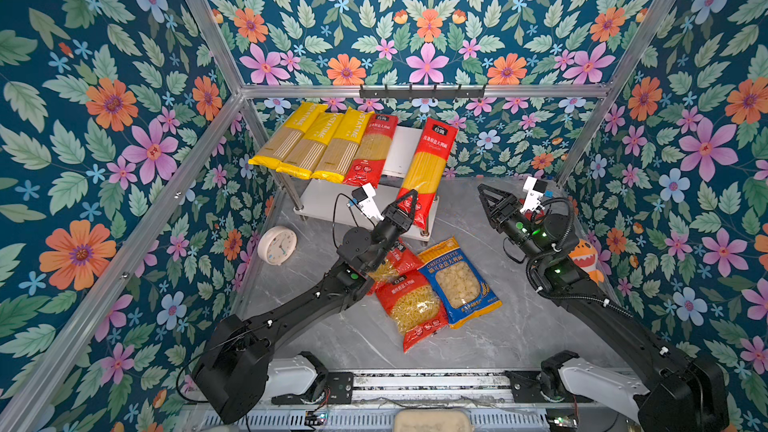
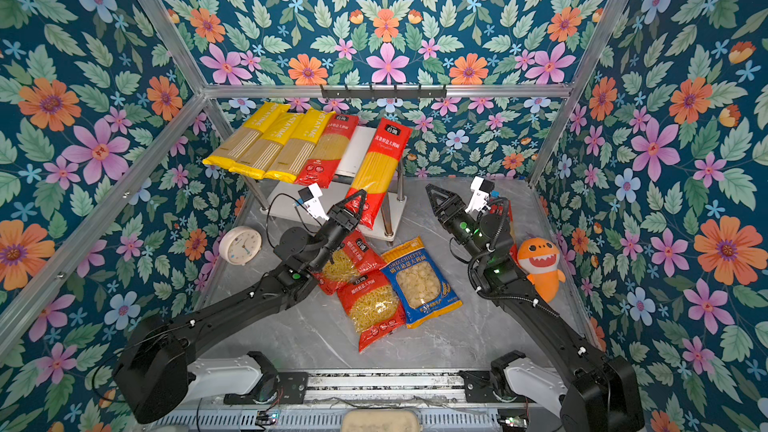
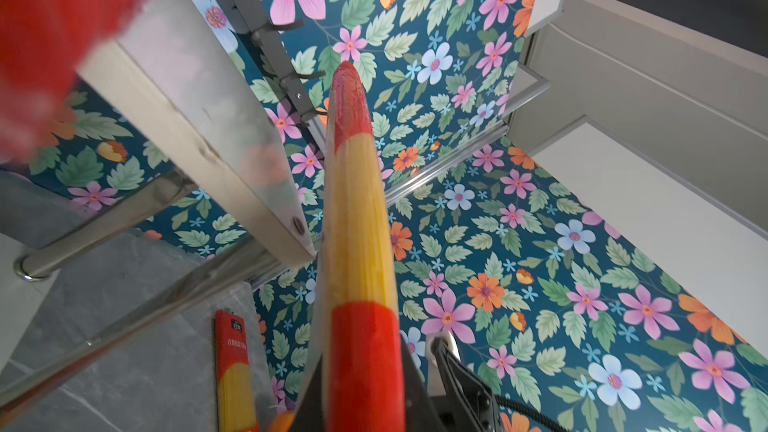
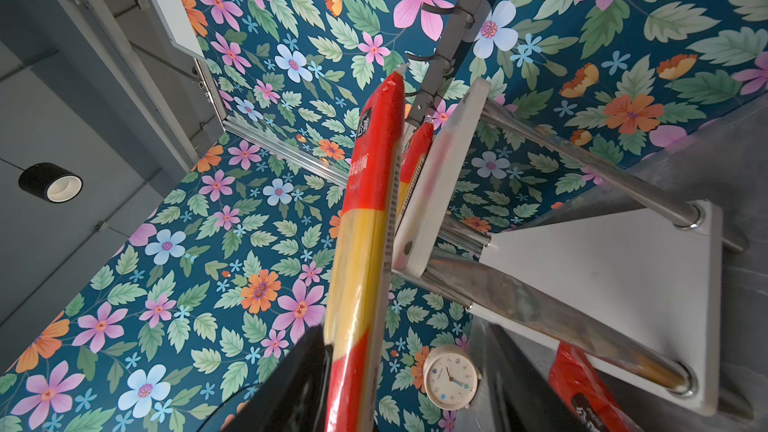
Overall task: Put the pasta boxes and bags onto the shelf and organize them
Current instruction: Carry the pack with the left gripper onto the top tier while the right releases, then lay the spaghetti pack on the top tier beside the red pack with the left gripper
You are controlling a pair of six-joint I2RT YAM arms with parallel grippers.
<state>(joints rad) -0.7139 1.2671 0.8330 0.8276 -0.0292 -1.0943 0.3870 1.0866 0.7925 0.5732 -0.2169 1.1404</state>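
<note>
Floral wallpaper [image 1: 124, 118], dark teal with pink, orange and pale blue flowers and green leaves, covers the back and side walls in both top views. Aluminium bars [image 1: 299, 90] run up the corners and across the back wall, where a black hook rail [image 1: 422, 93] hangs. The floor is a grey marbled slab [image 1: 519, 326]. The right wrist view shows a grey ceiling [image 4: 62, 76] with a black cylindrical lamp [image 4: 50, 182].

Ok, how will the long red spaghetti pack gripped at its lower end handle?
Probably stiff: the red spaghetti pack stands straight though clamped only at its base. Likely top-heavy, so it may swing or tip. Glossy film could slip in the jaws.
</note>
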